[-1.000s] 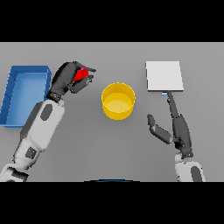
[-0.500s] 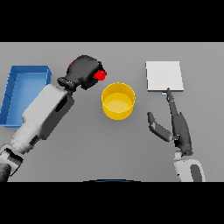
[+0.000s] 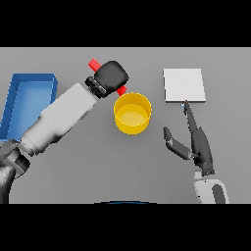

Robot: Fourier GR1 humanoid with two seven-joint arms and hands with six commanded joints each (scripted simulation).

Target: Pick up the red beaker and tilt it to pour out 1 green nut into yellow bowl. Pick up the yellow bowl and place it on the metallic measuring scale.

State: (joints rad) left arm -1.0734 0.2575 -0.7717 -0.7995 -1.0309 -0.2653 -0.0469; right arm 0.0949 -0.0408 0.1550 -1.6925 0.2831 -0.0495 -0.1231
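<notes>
**Ana:** Head view first: where is the red beaker (image 3: 94, 64)?

**Ben:** It is in the left hand (image 3: 112, 76), whose fingers are curled round it. One red end sticks out past the back of the hand toward the upper left, and a smaller red bit (image 3: 122, 89) shows at the lower right, just beside the rim of the yellow bowl (image 3: 132, 113). The beaker lies steeply tilted, with its lower end at the bowl's upper left edge.

**Ana:** Can you see a nut?

**Ben:** No, I cannot tell; the bowl's inside shows only yellow.

**Ana:** What room is there around the bowl?

**Ben:** Bare grey table (image 3: 98, 166) lies open on its near side and to its right. On its left the white forearm slants in from the lower left, passing close by the bowl's left side.

**Ana:** And the scale?

**Ben:** The metallic measuring scale (image 3: 184, 85) is a pale square, right of the bowl and a little farther back, apart from it with a strip of clear table between them.

**Ana:** The right hand?

**Ben:** The right hand (image 3: 198, 144) is on the near side of the scale, fingers straight and holding nothing, the thumb spread to the left. Its longest fingertip reaches the scale's near edge.

**Ana:** Anything on the far left?

**Ben:** A blue tray (image 3: 30, 80) sits at the left edge, its right wall near the left forearm.
</notes>
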